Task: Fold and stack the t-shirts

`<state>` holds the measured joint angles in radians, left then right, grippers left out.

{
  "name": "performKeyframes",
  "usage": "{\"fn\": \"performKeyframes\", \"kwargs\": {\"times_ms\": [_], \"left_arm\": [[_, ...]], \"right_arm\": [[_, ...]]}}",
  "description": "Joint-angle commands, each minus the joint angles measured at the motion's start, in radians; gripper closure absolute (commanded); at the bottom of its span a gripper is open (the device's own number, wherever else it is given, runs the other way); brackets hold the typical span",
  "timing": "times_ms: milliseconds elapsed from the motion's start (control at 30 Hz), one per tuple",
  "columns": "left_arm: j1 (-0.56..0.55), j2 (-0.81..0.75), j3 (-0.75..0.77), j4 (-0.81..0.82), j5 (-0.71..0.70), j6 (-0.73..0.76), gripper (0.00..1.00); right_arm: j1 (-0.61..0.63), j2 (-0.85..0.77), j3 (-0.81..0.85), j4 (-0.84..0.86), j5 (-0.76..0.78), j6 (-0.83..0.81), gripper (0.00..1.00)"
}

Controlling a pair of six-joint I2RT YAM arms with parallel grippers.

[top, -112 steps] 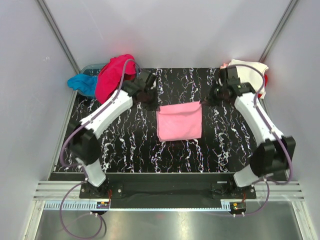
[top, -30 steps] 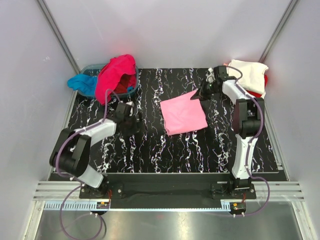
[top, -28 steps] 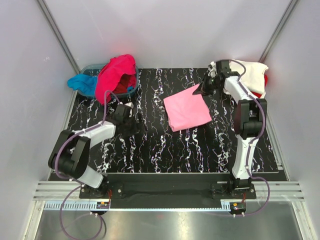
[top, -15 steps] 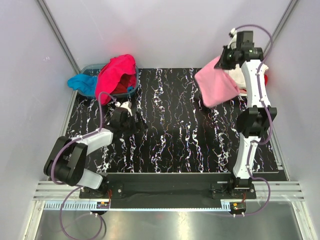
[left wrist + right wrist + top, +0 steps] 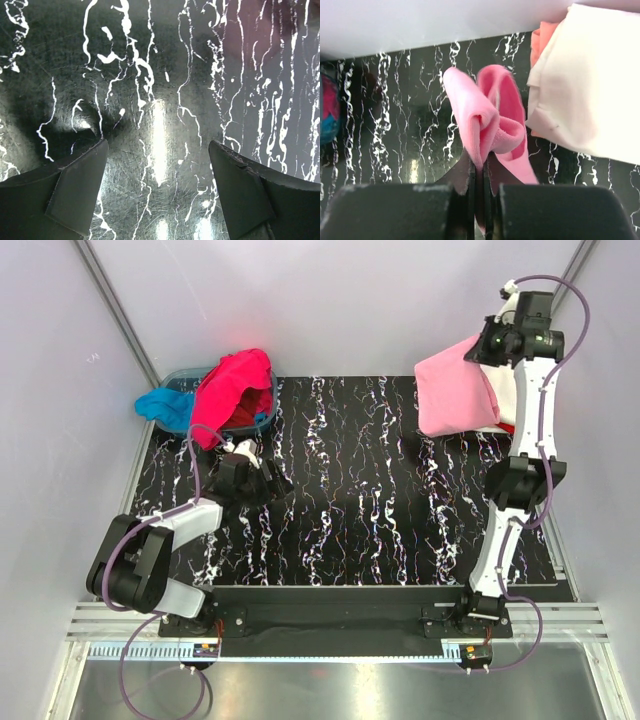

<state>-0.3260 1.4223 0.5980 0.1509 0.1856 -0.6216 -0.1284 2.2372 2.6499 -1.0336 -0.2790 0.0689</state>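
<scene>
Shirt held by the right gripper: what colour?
Plain light pink t-shirt, clearest in the right wrist view.

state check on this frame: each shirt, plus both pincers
light pink t-shirt: folded, lifted, hanging from right pincer
right pincer: shut on light pink t-shirt
left pincer: open, empty, low over table
cream white t-shirt: folded, top of far-right stack
salmon t-shirt: under the cream one, edge showing
hot pink t-shirt: crumpled, draped over basin
bright blue t-shirt: crumpled, hanging off basin's left side
</scene>
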Motion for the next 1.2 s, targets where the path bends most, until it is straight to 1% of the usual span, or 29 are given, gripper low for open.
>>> {"fn": "performKeyframes", "kwargs": {"times_ms": [0,167,400,700,933,1167], "left_arm": [[0.002,0.003,-0.001,0.081,0.015,0.0,0.14],[0.002,0.01,0.002,0.087,0.017,-0.001,0.15],[0.002,0.017,0.006,0.087,0.023,-0.001,0.16],[0.002,0.017,0.003,0.09,0.025,-0.001,0.17],[0.002,0.017,0.002,0.095,0.023,-0.001,0.18],[0.001,0.021,0.003,0.096,0.028,-0.001,0.18]], "right_arm": [[-0.054,-0.005,0.076,0.116,-0.098,0.023,1.0],[-0.094,0.013,0.074,0.164,-0.135,0.042,1.0],[-0.143,0.084,0.124,0.233,-0.219,0.123,1.0],[-0.148,0.134,0.142,0.293,-0.218,0.123,1.0],[-0.155,0.116,0.148,0.398,-0.216,0.169,1.0],[-0.163,0.117,0.145,0.425,-0.195,0.18,1.0]]}}
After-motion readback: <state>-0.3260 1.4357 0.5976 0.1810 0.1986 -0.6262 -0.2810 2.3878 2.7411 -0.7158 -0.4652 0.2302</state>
